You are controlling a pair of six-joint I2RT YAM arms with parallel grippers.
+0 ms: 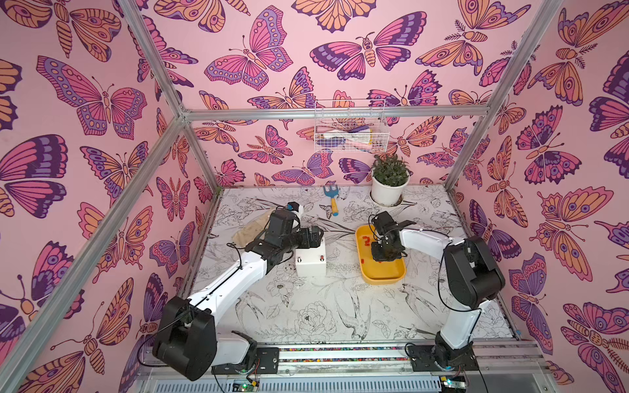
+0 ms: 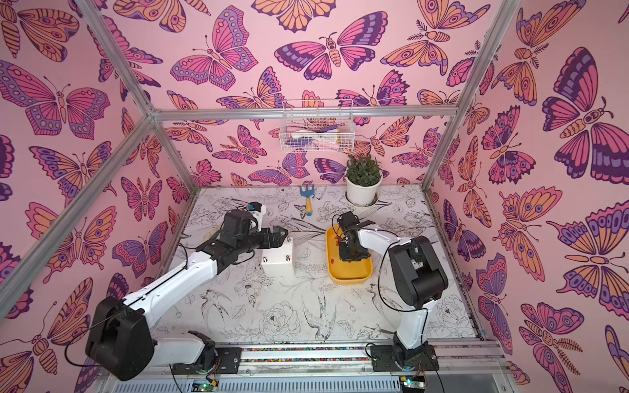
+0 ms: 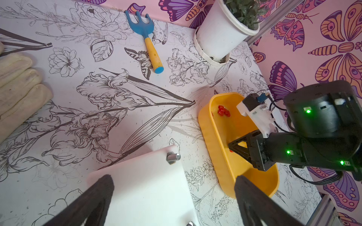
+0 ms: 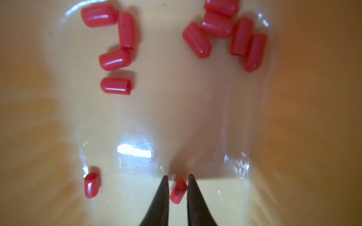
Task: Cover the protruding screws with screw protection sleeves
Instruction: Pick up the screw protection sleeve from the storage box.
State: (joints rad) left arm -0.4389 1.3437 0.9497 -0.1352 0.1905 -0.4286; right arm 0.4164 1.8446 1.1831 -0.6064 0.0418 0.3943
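Both top views: white box (image 1: 309,268) mid-frame, yellow tray (image 1: 384,280) to its right, right gripper (image 1: 383,255) down inside. Left wrist: left gripper (image 3: 174,177) gapes wide over the box; bare silvery protruding screw (image 3: 173,157) lower centre. Right wrist: tips part open around unpinched sleeve (image 4: 177,192), bottom centre; loose screw protection sleeves (image 4: 217,25) along top. We judge it light, soft, slick rubber: grip mid-barrel, open end clear.

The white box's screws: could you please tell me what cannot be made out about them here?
- Far-left corner of the white box: hidden under the left gripper in both top views.
- One screw: cut off by the left wrist view's edge.
- Near-corner screws: too small in both top views to tell bare from sleeved.
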